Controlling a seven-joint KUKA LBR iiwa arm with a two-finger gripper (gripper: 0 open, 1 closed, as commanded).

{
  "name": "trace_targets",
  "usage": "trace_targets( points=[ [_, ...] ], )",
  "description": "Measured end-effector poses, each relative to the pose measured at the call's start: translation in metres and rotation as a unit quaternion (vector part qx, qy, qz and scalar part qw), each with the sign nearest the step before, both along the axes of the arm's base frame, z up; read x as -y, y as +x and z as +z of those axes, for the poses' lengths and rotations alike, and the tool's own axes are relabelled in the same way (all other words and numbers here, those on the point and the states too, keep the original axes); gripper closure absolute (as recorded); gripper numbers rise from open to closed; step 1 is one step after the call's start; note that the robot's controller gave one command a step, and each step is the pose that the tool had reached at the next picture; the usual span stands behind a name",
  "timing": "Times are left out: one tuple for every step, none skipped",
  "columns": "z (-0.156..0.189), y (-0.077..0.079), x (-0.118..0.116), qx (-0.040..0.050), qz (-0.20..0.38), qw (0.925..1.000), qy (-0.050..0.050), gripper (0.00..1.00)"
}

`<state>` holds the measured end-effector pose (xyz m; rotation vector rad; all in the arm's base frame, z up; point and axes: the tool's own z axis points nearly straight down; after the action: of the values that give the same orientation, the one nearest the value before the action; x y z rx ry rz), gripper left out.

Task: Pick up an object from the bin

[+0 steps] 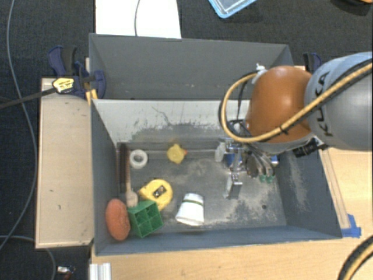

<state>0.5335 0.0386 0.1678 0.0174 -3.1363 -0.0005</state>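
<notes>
The gripper hangs low over bare floor, just right of the white cup, the nearest thing to it. I cannot tell if it is open or closed. I think nothing is picked yet. Next it must move over something and go down. Left of the cup sit a yellow tape measure and a green block. The grey bin looks scratched and dusty.

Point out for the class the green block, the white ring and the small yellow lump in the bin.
green block [144, 218]: camera view, centre of its gridded top face.
white ring [132, 159]: camera view, left side of its band.
small yellow lump [176, 153]: camera view, its middle.
</notes>
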Motion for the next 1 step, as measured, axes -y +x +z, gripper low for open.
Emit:
trace_targets(
  points=[
    [0.0041, 0.0018, 0.0001, 0.0039, -0.001, 1.0, 0.0, 0.0]
  ],
)
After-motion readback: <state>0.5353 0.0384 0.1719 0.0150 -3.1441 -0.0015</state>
